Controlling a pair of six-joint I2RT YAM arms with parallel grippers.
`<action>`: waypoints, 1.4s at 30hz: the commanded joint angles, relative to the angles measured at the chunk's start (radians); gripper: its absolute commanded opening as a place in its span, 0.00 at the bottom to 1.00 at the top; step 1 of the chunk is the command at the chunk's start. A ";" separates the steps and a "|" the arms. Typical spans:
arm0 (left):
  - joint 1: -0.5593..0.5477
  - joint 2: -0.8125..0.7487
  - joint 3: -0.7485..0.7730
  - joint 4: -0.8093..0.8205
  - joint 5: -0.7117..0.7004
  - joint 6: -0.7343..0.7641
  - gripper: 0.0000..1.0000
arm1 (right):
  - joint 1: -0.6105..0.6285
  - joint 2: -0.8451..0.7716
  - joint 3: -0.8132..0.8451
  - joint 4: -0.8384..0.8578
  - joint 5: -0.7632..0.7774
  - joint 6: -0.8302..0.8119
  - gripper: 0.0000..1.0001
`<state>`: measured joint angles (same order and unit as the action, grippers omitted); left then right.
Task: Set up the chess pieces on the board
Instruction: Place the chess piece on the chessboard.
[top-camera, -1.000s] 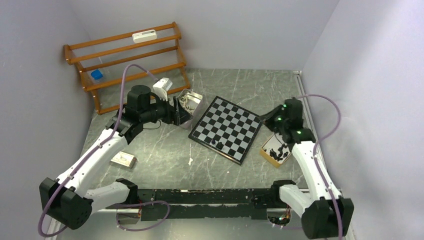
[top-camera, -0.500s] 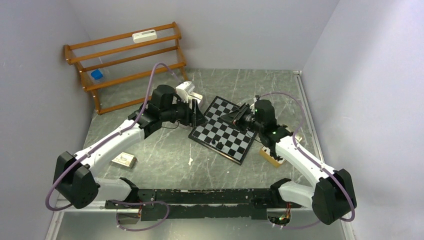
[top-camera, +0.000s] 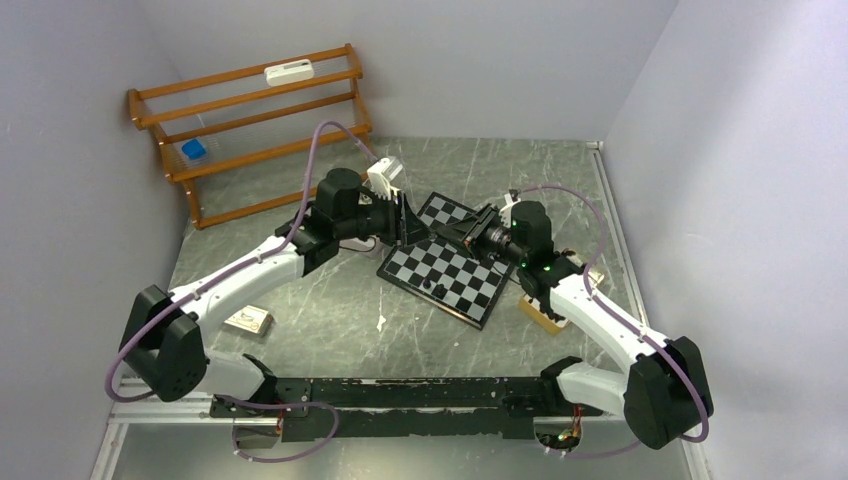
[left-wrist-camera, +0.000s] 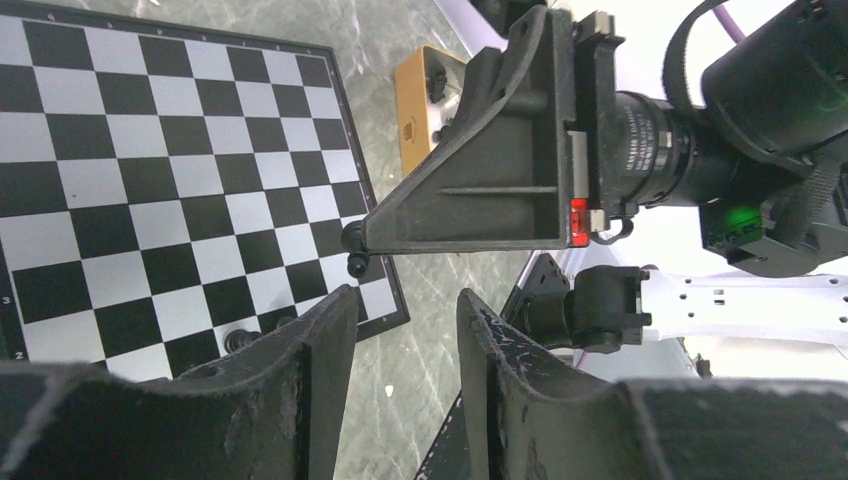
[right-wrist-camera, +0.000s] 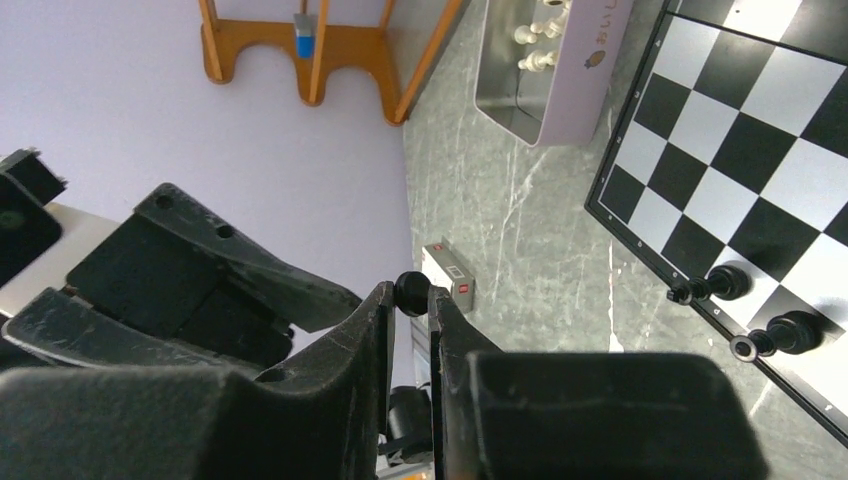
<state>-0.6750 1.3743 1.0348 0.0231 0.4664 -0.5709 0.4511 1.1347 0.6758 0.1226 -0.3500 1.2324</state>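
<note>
Overhead view: the board lies skewed at the middle of the worktop, one corner pointing toward the arm bases. The left end effector hangs over the board's far-left edge. The right end effector faces it from the right, above the far squares; the two are near each other but apart. Two black pieces stand on squares along the near-left edge. A tan tray sits just off the board's right corner, mostly hidden by the right arm. A wooden rack stands in the far-left corner, and a small box lies on the near-left worktop. Left wrist view: the left fingers stand apart with nothing between them, so this end effector is released. Beyond them the right end effector is clenched on a black piece, held in the air and seen against the board's rim; the tan tray shows behind it. Right wrist view: the right fingers pinch that black piece, its round head showing between the tips. The two black pieces stand on edge squares at right. A metal tin holding white pieces rests just beside the board's edge, with the rack's feet beyond it.
</note>
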 joint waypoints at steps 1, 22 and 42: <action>-0.022 0.031 0.031 0.026 -0.007 -0.011 0.46 | 0.004 -0.014 -0.008 0.049 -0.012 0.026 0.19; -0.031 0.077 0.051 0.069 -0.038 -0.020 0.33 | 0.004 -0.022 -0.016 0.052 -0.007 0.026 0.19; -0.033 0.109 0.089 0.034 -0.037 0.042 0.05 | 0.004 -0.029 -0.046 0.038 -0.002 -0.010 0.24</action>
<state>-0.6979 1.4818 1.0744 0.0330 0.4297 -0.5617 0.4488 1.1244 0.6598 0.1566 -0.3336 1.2415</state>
